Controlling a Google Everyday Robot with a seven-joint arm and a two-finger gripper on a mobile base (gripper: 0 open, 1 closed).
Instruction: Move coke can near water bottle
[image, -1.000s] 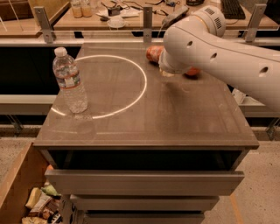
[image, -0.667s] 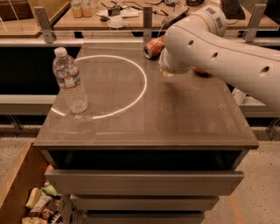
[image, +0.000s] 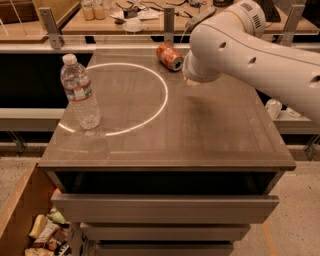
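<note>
A grey-brown table top is seen from above and in front, with 1 white arm reaching in from the right over its far half. The gripper is placed at the arm's lower end, close above the far right part of the surface, and it is almost wholly covered by the thick wrist. Whether it is spread or closed cannot be told, nor whether anything is clamped in it.

The coke can is laid on its side near the far edge of the table top, just to the left of the gripper. Its silver end is turned toward the front right. It appears to be touching the arm's end or lying just beside it, but the meeting point is hidden.

The water bottle is stood upright near the left edge, its white cap on top and its label facing the camera. It is well apart from the can, with about a third of the table's width lying between the 2.

A thin ring of white light is cast on the surface. The bottle is set on the ring's left side, and the can is lying just outside its far right arc.

Below the top, 1 drawer front is pulled slightly out. At the lower left, packets are heaped in an open wooden bin.
</note>
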